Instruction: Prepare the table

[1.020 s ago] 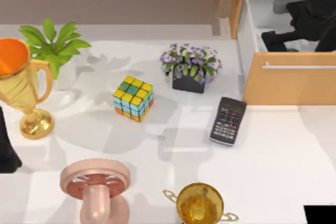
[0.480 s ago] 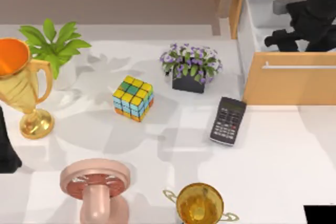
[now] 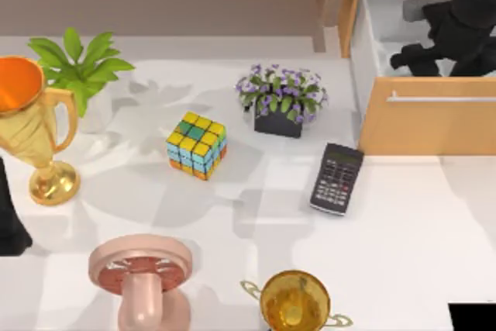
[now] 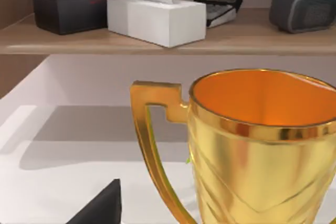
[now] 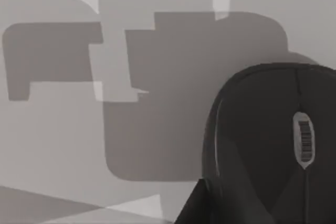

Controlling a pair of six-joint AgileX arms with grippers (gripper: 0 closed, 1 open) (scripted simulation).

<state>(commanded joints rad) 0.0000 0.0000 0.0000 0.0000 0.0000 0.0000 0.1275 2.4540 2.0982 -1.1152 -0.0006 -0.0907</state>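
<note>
The white table (image 3: 418,238) spans the top view and carries several objects. My right gripper (image 3: 412,60) hangs over the open tan drawer (image 3: 426,125) at the back right. In the right wrist view a black computer mouse (image 5: 273,145) lies on the drawer's pale floor, close under that gripper. My left arm (image 3: 9,222) is parked at the table's left edge, beside a tall gold trophy (image 3: 31,129). In the left wrist view that trophy (image 4: 262,145) stands close up, its orange inside showing.
On the table stand a coloured puzzle cube (image 3: 197,145), a black calculator (image 3: 337,178), a purple flower pot (image 3: 280,102), a green plant (image 3: 81,67), a pink object (image 3: 141,277) and a second gold trophy (image 3: 294,301). A wooden shelf (image 4: 157,40) behind holds tissue boxes (image 4: 156,17).
My right gripper has closed slightly above the drawer. Nothing on the table has moved.
</note>
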